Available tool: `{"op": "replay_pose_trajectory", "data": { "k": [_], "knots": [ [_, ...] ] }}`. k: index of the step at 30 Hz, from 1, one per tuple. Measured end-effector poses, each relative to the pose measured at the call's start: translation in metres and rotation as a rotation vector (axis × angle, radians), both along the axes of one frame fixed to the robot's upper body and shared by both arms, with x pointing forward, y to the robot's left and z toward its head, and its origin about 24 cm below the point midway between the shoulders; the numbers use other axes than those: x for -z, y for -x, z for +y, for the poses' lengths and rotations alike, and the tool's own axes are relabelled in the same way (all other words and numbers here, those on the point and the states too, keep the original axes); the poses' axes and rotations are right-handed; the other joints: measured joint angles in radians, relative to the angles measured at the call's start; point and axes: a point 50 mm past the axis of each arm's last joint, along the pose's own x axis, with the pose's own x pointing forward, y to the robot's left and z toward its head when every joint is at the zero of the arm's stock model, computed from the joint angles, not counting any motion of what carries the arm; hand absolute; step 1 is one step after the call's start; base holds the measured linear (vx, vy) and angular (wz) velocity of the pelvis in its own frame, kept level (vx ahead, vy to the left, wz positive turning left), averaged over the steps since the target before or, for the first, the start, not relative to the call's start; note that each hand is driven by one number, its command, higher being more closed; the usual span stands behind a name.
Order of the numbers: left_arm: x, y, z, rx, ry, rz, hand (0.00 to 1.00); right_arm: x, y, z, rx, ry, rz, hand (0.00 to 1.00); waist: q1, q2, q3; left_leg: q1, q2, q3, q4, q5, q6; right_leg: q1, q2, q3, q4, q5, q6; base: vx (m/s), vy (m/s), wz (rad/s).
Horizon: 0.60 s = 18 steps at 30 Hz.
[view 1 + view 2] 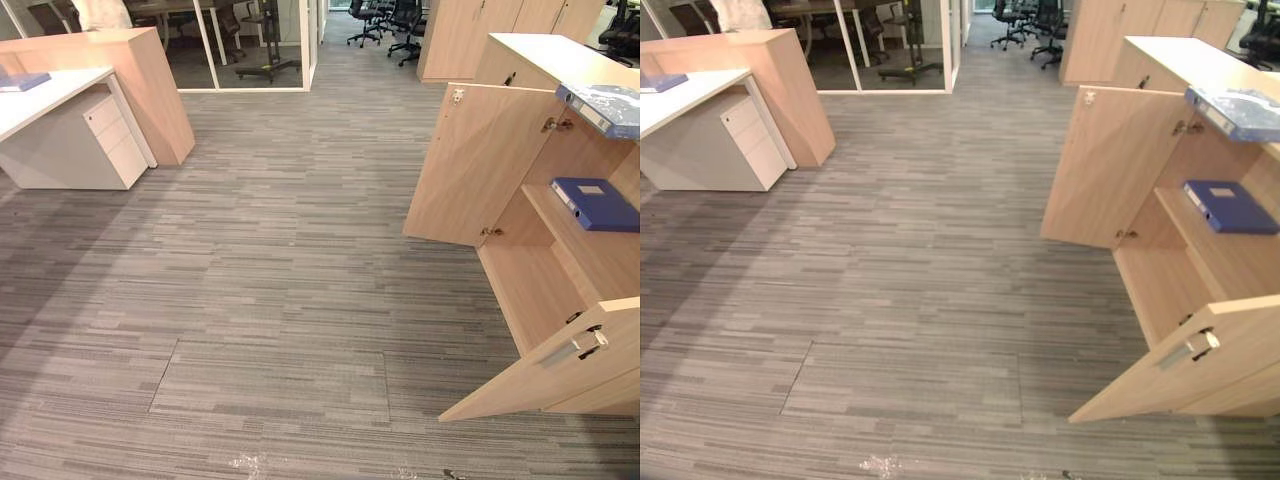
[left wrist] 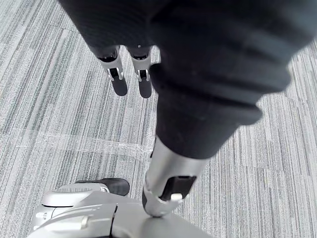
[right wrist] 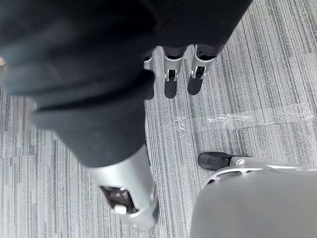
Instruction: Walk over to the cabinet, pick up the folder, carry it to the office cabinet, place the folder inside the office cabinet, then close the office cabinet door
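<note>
Grey striped carpet [image 1: 270,260]; a cabinet [image 1: 540,55] is seen at right, both doors [image 1: 480,165] swung wide. A blue folder [image 1: 595,203] is laid flat on its inner shelf, a second folder [image 1: 605,108] on top; judged stiff, light, slick, best gripped across the spine. The left hand [image 2: 119,82] and right hand [image 3: 171,82] are hung empty over carpet, fingers loosely straight.

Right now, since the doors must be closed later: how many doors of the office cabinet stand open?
2. The far door stands swung out over the carpet; the near door hangs open nearest the camera. A blue folder lies on the shelf between them.
</note>
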Motion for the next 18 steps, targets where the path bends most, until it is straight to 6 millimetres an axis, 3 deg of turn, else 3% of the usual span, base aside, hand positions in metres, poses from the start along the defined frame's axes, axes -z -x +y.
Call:
{"op": "replay_pose_trajectory", "data": {
  "k": [8,14,18],
  "knots": [
    [0.000,0.000,0.001,-0.039,0.037,-0.013,0.00,-0.002,-0.013,0.004,-0.013,-0.020,-0.032,0.00,0.003,-0.001,0.010,0.026,0.000,0.006,-0.019,0.000,0.000,0.016,-0.001,0.000,-0.001,-0.007,0.013,0.00,0.000,0.00],
    [0.000,-0.001,0.001,-0.032,0.034,-0.023,0.00,0.000,-0.021,0.022,-0.015,-0.065,-0.050,0.00,0.004,-0.002,0.010,0.033,0.000,0.011,-0.028,0.000,0.000,0.017,-0.001,0.000,-0.001,-0.007,0.012,0.00,0.000,0.00],
    [-0.001,-0.003,0.001,-0.023,0.026,-0.035,0.00,0.000,-0.023,0.024,-0.015,-0.067,-0.056,0.00,0.005,-0.004,0.013,0.036,-0.003,0.012,-0.031,0.000,0.000,0.018,-0.003,0.000,-0.001,-0.007,0.012,0.00,0.000,0.00]
  ]
}}
